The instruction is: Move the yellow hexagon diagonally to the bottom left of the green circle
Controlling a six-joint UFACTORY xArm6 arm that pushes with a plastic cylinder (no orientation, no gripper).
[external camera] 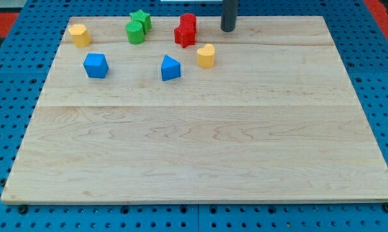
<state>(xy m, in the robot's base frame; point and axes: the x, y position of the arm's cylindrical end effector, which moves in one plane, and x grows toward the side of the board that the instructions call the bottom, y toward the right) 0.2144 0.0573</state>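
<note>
The yellow hexagon (80, 35) sits near the board's top left corner. The green circle (135, 32) stands to its right, touching a green star (141, 20) just behind it. My tip (227, 29) is near the view's top edge, right of centre, far to the right of the yellow hexagon and the green circle. It touches no block. The nearest blocks to the tip are the red ones to its left and the yellow heart below-left.
Two red blocks (186, 29) stand together left of the tip. A yellow heart (206, 56) lies below them. A blue cube-like block (96, 65) and a blue triangular block (170, 67) lie lower left. The wooden board (200, 142) rests on a blue pegboard.
</note>
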